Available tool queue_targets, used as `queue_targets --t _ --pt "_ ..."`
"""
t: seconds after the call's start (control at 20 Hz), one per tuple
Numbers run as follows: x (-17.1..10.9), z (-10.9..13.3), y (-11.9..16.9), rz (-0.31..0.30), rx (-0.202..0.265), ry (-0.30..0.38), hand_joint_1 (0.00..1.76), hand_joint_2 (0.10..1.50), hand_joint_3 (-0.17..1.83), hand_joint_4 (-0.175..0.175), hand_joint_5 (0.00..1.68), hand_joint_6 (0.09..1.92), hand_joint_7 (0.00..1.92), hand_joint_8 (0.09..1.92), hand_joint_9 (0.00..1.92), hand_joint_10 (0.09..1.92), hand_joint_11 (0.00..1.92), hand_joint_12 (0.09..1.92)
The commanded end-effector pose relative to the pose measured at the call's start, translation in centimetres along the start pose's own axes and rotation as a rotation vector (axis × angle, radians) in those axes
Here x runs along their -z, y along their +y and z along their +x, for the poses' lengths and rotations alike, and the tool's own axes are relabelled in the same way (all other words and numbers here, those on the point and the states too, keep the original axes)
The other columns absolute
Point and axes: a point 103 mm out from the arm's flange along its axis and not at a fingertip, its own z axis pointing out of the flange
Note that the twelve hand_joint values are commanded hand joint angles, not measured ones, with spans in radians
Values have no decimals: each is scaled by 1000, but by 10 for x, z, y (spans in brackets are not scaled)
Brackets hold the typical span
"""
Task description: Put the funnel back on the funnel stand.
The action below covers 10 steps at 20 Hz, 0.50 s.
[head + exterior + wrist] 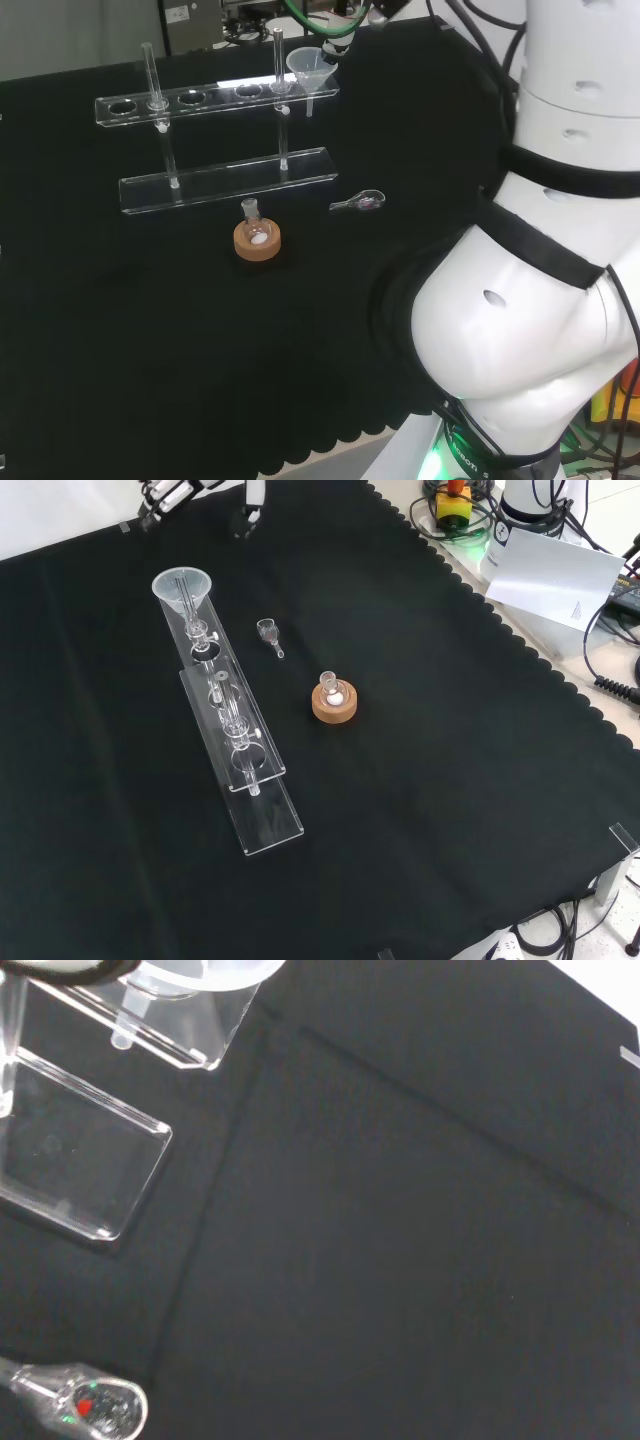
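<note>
Nearly done, by my reckoning: the funnel (182, 585) sits in the end hole of the funnel stand (240, 770), its cone above the upper bar and its stem hanging down through it. The head view shows the same, with the funnel (307, 66) at the right end of the bar. My hand (160, 498) hangs at the far edge of the cloth in the front view, just beyond the funnel. The fingers (249, 508) are apart and close on nothing.

I judge the step in hand to be the letting go, with the placing itself behind me. The next move calls for lifting away clear of the cone's rim, without brushing it or tipping the light clear stand. From the wrist, the funnel's rim (200, 970) shows close by, above the end of the upper bar (170, 1035) and the base plate (75, 1160).

Counted on the black cloth (450, 780):
- one funnel
- one stand, with two upright rods joining base and bar
- one small round flask (331, 688), seated on one cork ring (334, 706)
- one small glass piece (270, 633), lying on its side between the stand and the flask, well apart from both; the wrist view shows a speck of red inside it (95, 1406)
</note>
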Motion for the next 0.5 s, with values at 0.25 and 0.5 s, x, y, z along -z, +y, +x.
queue_targets --t 0.25,0.5 --pt "-13 17 -91 -58 -4 216 640 633 508 -52 104 87 103 621 326 743 215 1381" --pt "-20 27 -120 -58 -7 268 641 638 508 -52 117 87 141 640 345 738 223 1379"
